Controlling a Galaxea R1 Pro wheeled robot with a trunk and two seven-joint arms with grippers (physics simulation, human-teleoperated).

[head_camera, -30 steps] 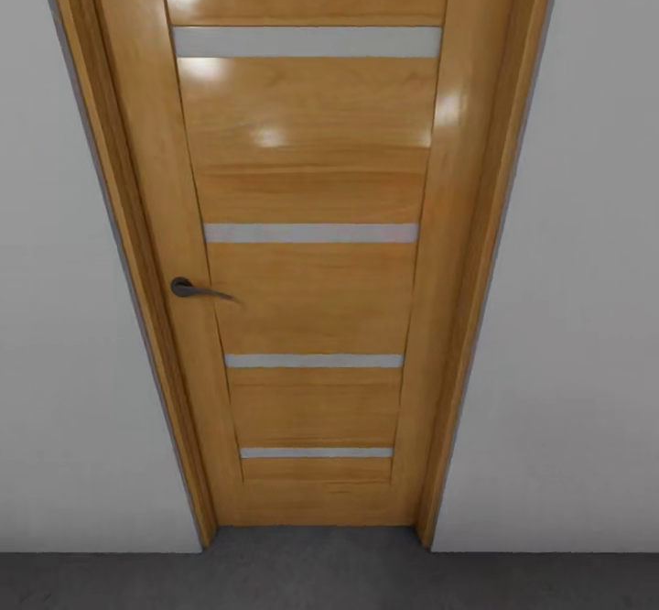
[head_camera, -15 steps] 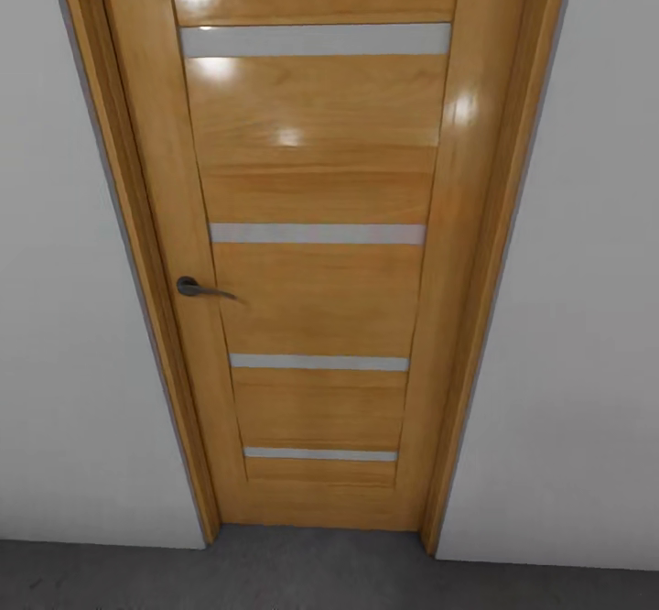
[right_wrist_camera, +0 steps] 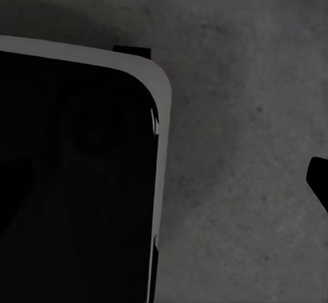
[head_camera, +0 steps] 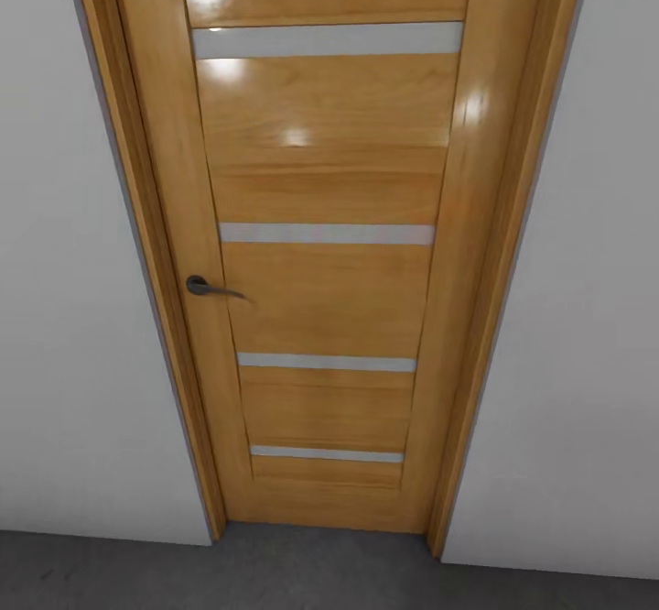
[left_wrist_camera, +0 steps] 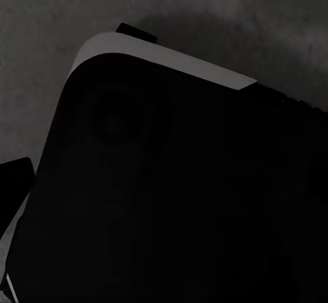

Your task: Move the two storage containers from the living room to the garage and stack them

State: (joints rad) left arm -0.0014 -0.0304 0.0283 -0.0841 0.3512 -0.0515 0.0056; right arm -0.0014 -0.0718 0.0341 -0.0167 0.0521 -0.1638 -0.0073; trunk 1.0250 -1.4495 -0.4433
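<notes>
Closed wooden door (head_camera: 325, 253), glossy honey color, with four pale horizontal strips across it and a dark lever handle (head_camera: 209, 288) on its left side. Matching wood frame (head_camera: 137, 225), plain white wall (head_camera: 64, 335) on both sides.

Closed wooden door (head_camera: 325, 253), handle (head_camera: 209, 288), grey floor (head_camera: 311, 569)

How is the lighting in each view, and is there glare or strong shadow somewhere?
Head view: evenly lit; bright glare spots sit on the glossy door near its top, and the handle casts a faint shadow. Left wrist view: very dim, a black rounded body with a pale edge over dark floor. Right wrist view: also dim, soft shadow on the grey floor.
</notes>
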